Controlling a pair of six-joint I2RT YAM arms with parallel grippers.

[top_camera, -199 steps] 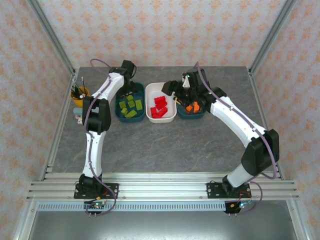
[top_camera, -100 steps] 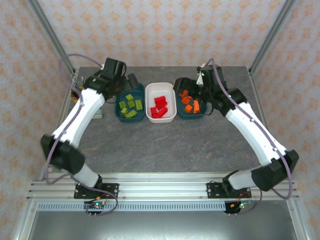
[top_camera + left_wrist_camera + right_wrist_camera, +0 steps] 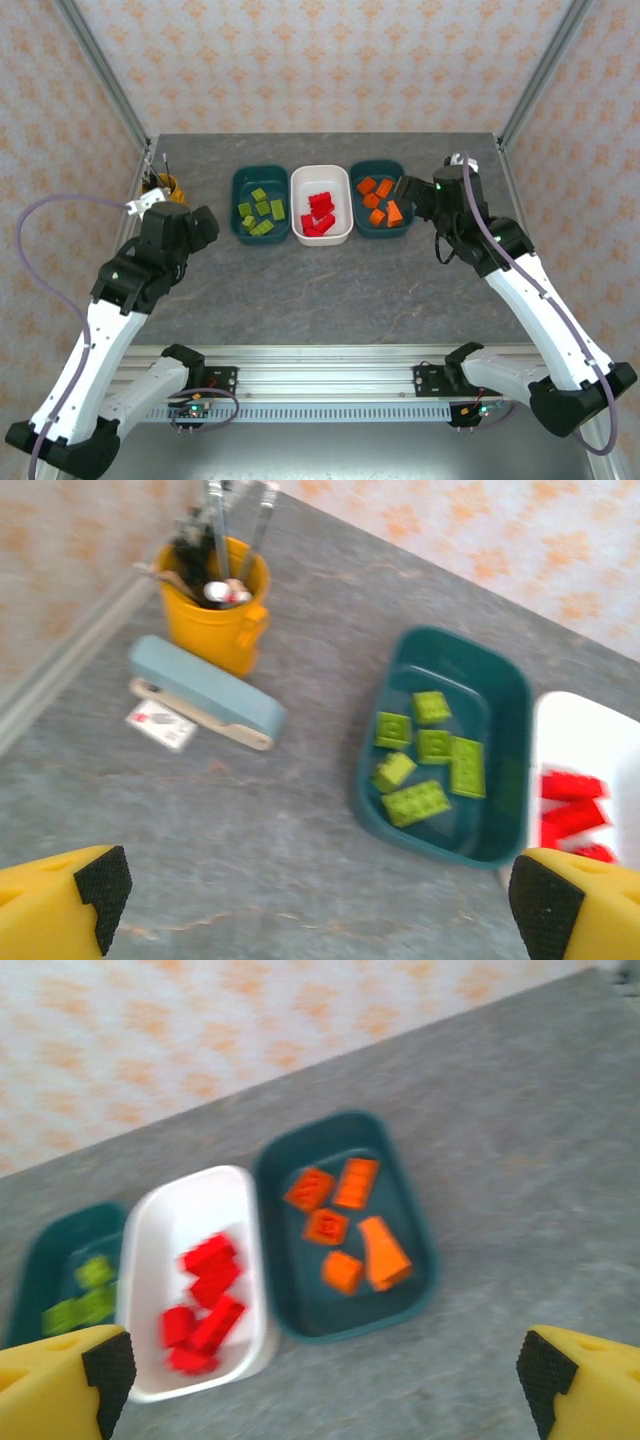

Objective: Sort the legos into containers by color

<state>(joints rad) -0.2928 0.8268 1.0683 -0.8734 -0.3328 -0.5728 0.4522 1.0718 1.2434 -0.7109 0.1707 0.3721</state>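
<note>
Patterned peach wallpaper backs a grey, stone-mottled table (image 3: 320, 290), and along its far side three shallow trays sit in a row, edges nearly touching. A second ago both arms were bent over the outer trays. Now they have swung up and outward.

The left gripper (image 3: 322, 895) and the right gripper (image 3: 325, 1370) both have their jaws spread wide, with nothing between the yellow, black-padded tips.

The green bricks (image 3: 261, 212) lie in the left teal tray (image 3: 237, 205), the red bricks (image 3: 318, 214) in the white tray (image 3: 297, 200), and the orange bricks (image 3: 380, 200) in the right teal tray (image 3: 405, 222). No brick shows loose on the table, so the sorting looks finished, or very nearly.

The trays are smooth, glossy plastic with rounded corners. The bricks are small, hard-edged blocks with studs on top, though the blur in both wrist views makes an exact count doubtful. Off to the left stand a yellow cup (image 3: 213, 600) of pens and a pale blue case (image 3: 205, 692) — neither is part of the job.
</note>
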